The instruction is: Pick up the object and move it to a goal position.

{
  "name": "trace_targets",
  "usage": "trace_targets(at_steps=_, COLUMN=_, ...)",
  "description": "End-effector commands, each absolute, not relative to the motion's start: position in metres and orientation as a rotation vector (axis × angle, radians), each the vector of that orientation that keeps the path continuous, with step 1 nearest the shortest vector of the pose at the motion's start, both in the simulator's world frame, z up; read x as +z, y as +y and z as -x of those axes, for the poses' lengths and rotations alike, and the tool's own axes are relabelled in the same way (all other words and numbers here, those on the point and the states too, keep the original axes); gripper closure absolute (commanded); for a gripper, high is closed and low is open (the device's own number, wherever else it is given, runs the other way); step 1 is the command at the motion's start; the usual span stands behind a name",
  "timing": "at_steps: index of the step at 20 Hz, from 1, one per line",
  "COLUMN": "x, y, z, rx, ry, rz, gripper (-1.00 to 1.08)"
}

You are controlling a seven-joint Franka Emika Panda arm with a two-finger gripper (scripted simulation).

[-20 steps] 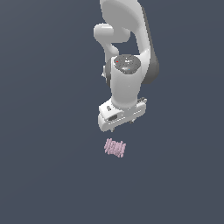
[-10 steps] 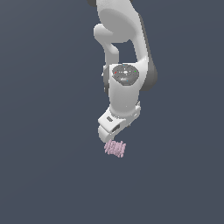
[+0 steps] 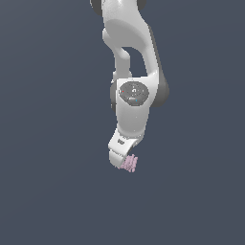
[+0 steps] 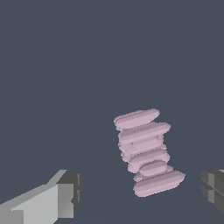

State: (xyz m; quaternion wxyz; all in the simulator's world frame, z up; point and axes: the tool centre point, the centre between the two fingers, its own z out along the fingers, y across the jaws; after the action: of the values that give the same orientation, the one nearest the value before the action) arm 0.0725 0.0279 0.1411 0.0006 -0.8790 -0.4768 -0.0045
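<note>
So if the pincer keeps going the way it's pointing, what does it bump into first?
Probably the pale pink ribbed object. In the wrist view it sits between the open pincer's fingers, nearer one side, just ahead. How far ahead is hard to judge.

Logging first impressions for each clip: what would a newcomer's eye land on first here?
The tall white arm coming down the middle of the exterior view against a plain dark grey ground. At its lower end the tool is right at the small pale pink ribbed object. In the wrist view the object lies between the two open fingers, nearer one of them.
</note>
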Motion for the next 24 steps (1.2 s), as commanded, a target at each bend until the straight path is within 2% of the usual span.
trace_targets(at_steps=1, x=0.137, y=0.025, z=-0.077, rx=-0.011, ry=-1.588, rz=2.710, gripper=-0.92)
trace_targets(at_steps=12, x=0.124, y=0.017, z=-0.088, rx=-0.001, ry=-1.831, rz=2.553, gripper=-0.92)
trace_targets(at_steps=24, x=0.115, y=0.015, z=-0.090, rx=0.000, ry=-1.867, rz=2.526, gripper=-0.92)
